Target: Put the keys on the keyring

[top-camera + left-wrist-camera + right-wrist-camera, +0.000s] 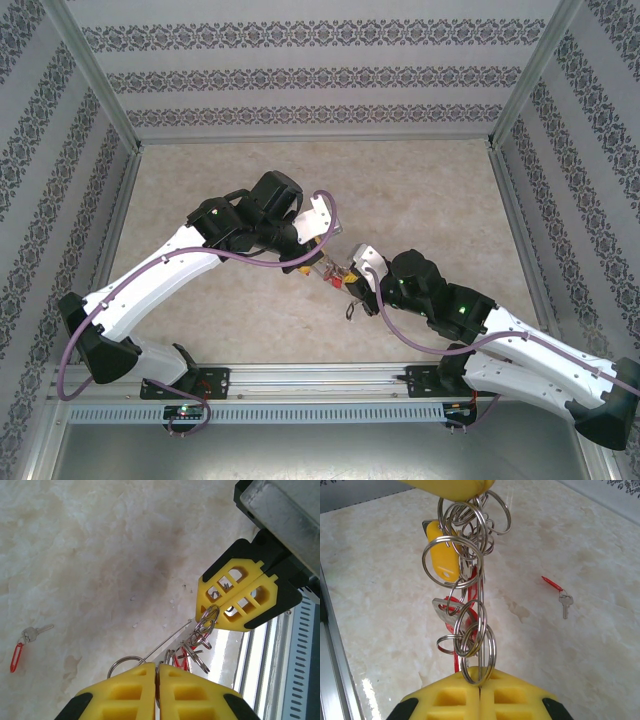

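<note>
Table [420, 200], pale marbled top: both arms are reaching inward and meeting over its middle, the left arm stretching from the near-left corner, the right arm bending in from the near-right.

Left gripper [316, 262] [157, 669] [455, 484]: yellow pads are pressing together, clamping on the keyring [481, 607] at one end of the bunch.

Right gripper [352, 281] [214, 606] [480, 677]: pads are likewise closing flat against each other, pinching the ring wire at the opposite end.

The keyring is hanging stretched between the two grippers, clear of the table. Many small split rings [451, 562] are crowding along it, with a yellow tag [442, 555] and red tags [451, 616] dangling among them.

One loose key [31, 635] [565, 602] with a red tag is lying flat on the table, well apart from both grippers and touching neither. It is sitting on the far side of the bunch from the near rail [257, 650].
</note>
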